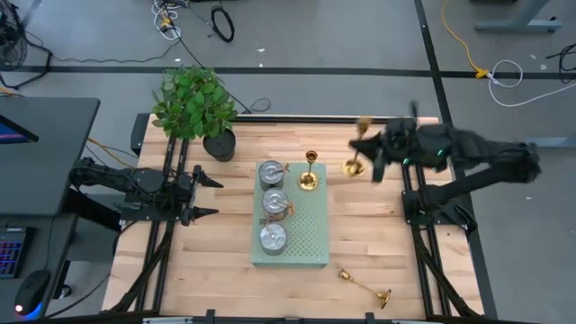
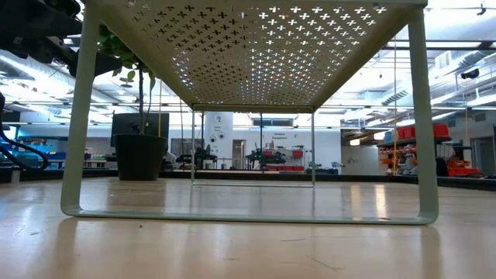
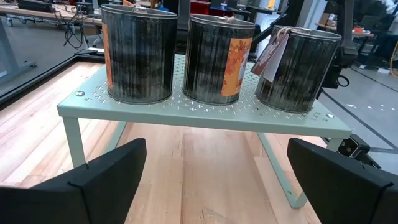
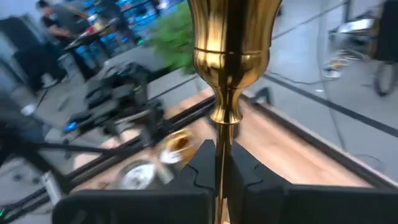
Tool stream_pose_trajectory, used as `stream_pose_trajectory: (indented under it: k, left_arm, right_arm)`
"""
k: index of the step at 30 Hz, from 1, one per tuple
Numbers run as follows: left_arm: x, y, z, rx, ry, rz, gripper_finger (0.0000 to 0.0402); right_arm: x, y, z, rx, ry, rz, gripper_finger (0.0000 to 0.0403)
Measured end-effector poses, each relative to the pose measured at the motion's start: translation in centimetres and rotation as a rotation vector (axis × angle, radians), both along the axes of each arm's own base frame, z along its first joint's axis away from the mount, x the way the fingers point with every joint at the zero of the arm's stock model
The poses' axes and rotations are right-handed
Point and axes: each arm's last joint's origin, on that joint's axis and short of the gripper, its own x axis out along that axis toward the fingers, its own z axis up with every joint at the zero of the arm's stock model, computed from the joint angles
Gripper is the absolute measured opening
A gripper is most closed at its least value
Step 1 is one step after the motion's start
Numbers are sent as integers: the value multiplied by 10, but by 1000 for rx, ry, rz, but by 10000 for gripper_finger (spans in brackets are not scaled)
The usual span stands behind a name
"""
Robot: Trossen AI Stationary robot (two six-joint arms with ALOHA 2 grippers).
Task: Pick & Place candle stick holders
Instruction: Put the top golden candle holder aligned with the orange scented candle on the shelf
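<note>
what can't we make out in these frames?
- Held candlestick: right wrist view cuts its cup at the top edge; the shut right gripper hides the lower stem. Motion-blurred in high view.
- Candlesticks on the shelf and table: too small in high view for detail.
- Low view: shelf fills the frame; tins and candlesticks unseen.
- Tin lids: seen nearly edge-on in left wrist view.
- Left gripper: open, waiting left of the shelf.

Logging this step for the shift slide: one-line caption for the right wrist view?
Right end effector shut on a brass candle stick holder's thin stem, above the wooden table.
</note>
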Motion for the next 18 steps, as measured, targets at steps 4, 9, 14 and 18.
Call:
stream_pose_trajectory:
  k: [4, 9, 14, 18]
  left_arm:
    - [0, 0, 0, 0, 0, 0, 399]
    - [0, 0, 0, 0, 0, 0, 399]
    - [0, 0, 0, 0, 0, 0, 399]
    - [0, 0, 0, 0, 0, 0, 399]
  right_arm:
    - [17, 32, -2, -37, -35, 76, 6]
    - [24, 69, -11, -106, -8, 109, 6]
    - [29, 106, -17, -158, -25, 138, 6]
    - [39, 132, -25, -223, -37, 104, 6]
